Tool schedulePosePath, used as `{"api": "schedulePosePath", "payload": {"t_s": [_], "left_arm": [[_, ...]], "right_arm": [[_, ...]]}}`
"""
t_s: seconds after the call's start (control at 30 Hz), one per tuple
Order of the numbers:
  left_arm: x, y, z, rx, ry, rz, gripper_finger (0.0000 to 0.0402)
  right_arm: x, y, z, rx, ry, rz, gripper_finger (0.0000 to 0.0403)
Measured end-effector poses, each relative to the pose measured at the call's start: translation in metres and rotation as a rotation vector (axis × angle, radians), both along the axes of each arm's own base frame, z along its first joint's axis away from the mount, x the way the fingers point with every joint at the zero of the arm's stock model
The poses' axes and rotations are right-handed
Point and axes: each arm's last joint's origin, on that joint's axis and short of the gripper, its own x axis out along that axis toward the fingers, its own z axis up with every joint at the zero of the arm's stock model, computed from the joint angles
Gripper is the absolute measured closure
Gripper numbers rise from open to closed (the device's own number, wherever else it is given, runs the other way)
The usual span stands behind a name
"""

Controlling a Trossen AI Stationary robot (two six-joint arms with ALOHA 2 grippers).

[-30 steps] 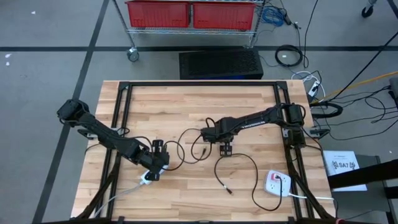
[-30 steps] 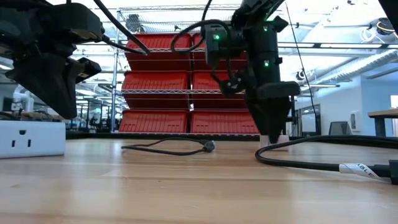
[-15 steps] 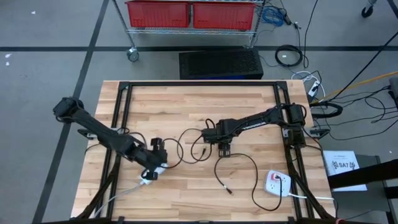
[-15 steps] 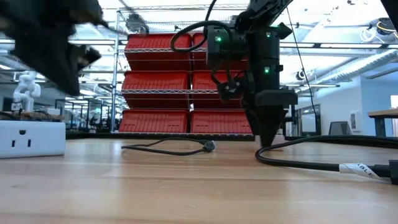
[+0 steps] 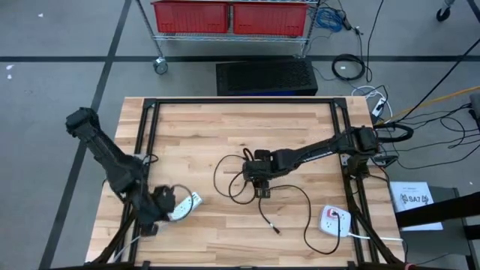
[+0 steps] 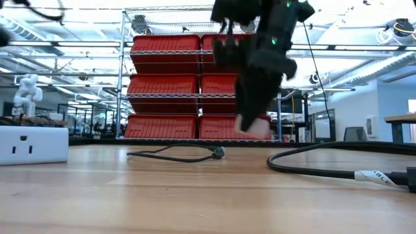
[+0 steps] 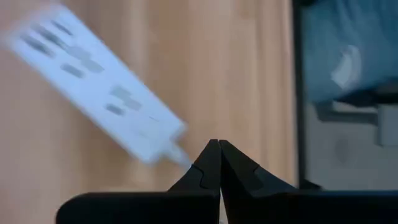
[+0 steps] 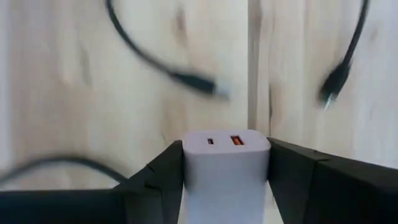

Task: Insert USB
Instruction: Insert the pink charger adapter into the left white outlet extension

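My right gripper [image 5: 260, 182] is shut on a white USB charger block [image 8: 227, 163], which shows two ports, one of them orange. The low view shows the block [image 6: 253, 125] above the wood. A black USB cable [image 5: 225, 176] lies in loops on the table, and two of its plug ends [image 8: 202, 84] [image 8: 329, 84] rest on the wood beyond the charger. My left gripper [image 7: 219, 147] is shut with nothing in it. It hangs near the table's near left corner [image 5: 161, 214], just off the corded end of a white power strip [image 7: 93, 87] that lies flat. My right gripper pinches the charger block's two opposite side walls [image 8: 186, 163] between its two fingers. The fingers come from above and slant down. The block is lifted clear of the table and tilted, and its face with the ports [image 8: 224, 140] shows in the wrist view.
Black frame rails [image 5: 146, 150] [image 5: 349, 169] run along the table's left and right sides. A white socket unit with a red mark [image 5: 335, 219] sits near the right front corner, with a cord. Another black cable end [image 5: 274, 227] lies toward the near edge. A white outlet box [image 6: 32, 144] shows at the left of the low view.
My right gripper has shut on the charger block and lifted it off the table, tipping as it rose. My left gripper, still shut, has risen and drawn away from the power strip toward the table's near left corner, turning as it went.
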Motion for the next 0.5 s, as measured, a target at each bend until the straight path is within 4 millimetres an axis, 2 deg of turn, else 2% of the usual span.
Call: {"api": "schedulePosePath", "payload": {"t_s": [0.07,0.23,0.37,0.5], "left_arm": [[-0.004,-0.011,-0.009,-0.033,0.050,-0.002,0.0399],[-0.005,-0.024,-0.050,0.030,0.169,-0.001,0.0399],[0.003,-0.028,-0.077,0.092,0.162,0.012,0.0399],[0.016,-0.029,-0.092,0.155,0.078,0.020,0.0399]], "right_arm": [[0.002,0.005,0.009,-0.009,-0.068,0.008,0.0243],[0.007,0.014,0.017,-0.009,-0.169,0.032,0.0243],[0.010,0.018,0.019,-0.006,-0.207,0.045,0.0243],[0.016,0.019,0.022,-0.013,-0.279,0.035,0.0243]]}}
